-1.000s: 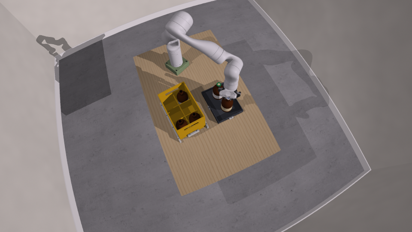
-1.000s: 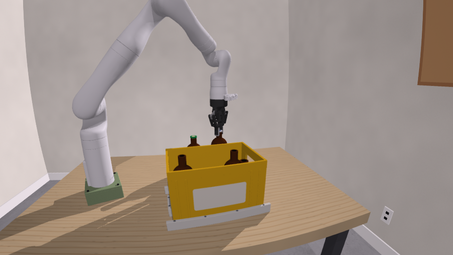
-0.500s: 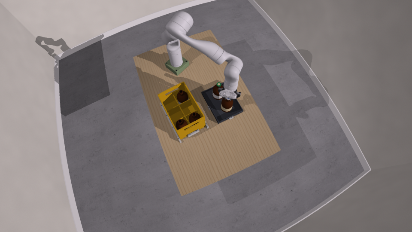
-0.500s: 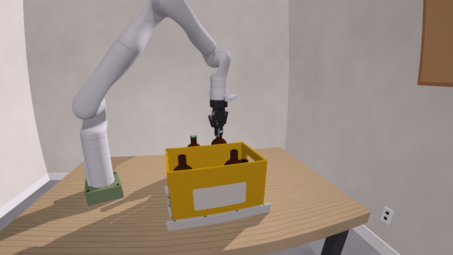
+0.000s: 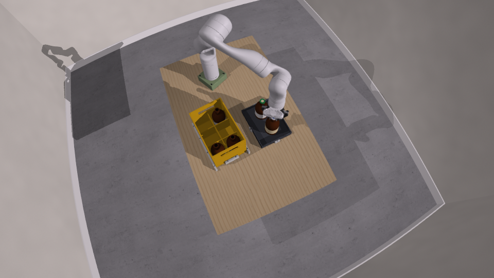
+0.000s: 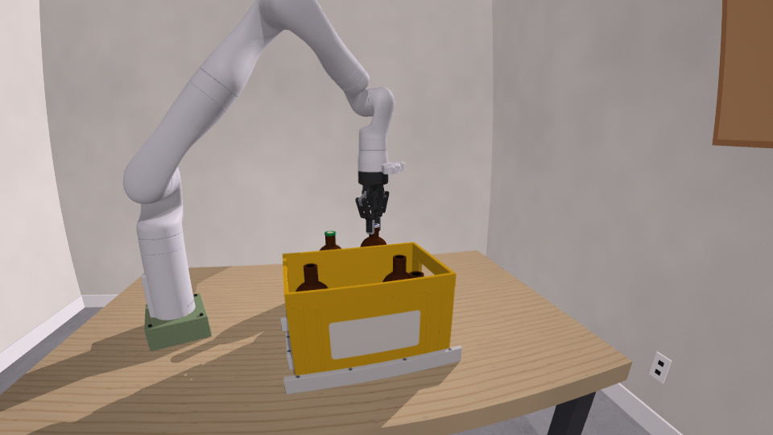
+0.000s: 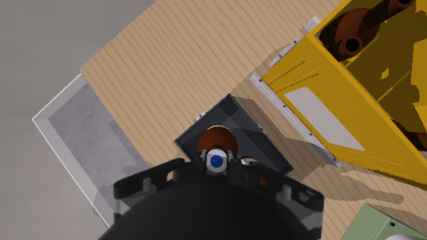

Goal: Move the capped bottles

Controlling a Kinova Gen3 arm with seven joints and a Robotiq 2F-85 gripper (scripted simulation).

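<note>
From where I stood, the pincer [image 5: 272,118] [image 6: 374,227] [image 7: 216,156] was closed around the neck of the blue-capped bottle [image 5: 272,125] [image 6: 373,242] [image 7: 218,140], its fingers partly apart on either side of the glass. That bottle was beside the yellow crate [image 5: 229,155] [image 6: 307,324] [image 7: 338,89], over the black tray [image 5: 257,131] [image 7: 262,147]. It looked upright, its long axis vertical and its cap pointing up. The green-capped bottle [image 5: 260,111] [image 6: 330,240] [image 7: 247,160] stood upright on the tray too, beside the crate and nearer the arm's green base [image 5: 213,84] [image 6: 178,335] [image 7: 365,222]. The tray's long side ran roughly parallel to the crate's.

Inside the crate were an open bottle at the base end [image 5: 218,116] [image 6: 312,286] [image 7: 415,135], and at the other end a tray-side bottle [image 5: 233,141] [image 6: 415,275] [image 7: 351,36] and an outer bottle [image 5: 217,148] [image 6: 398,275] [image 7: 402,3], all mouth up.

Under the crate was a pale, striped wooden table [image 5: 269,179] [image 6: 513,324] [image 7: 178,58]; around it spread a mottled grey floor [image 5: 138,190] [image 6: 518,424] [image 7: 89,129] and plain walls [image 5: 431,86] [image 6: 443,108] [image 7: 36,53].

The crate hid the tray in the exterior view, and the pincer covered part of the green-capped bottle in the wrist view. I couldn't tell whether the held bottle's bottom touched the tray.

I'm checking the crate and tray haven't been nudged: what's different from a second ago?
The arm and the held bottle moved down slightly, and nothing was gripped or let go. The tool remains closed on the blue-capped bottle. The crate and tray look unshifted.
</note>
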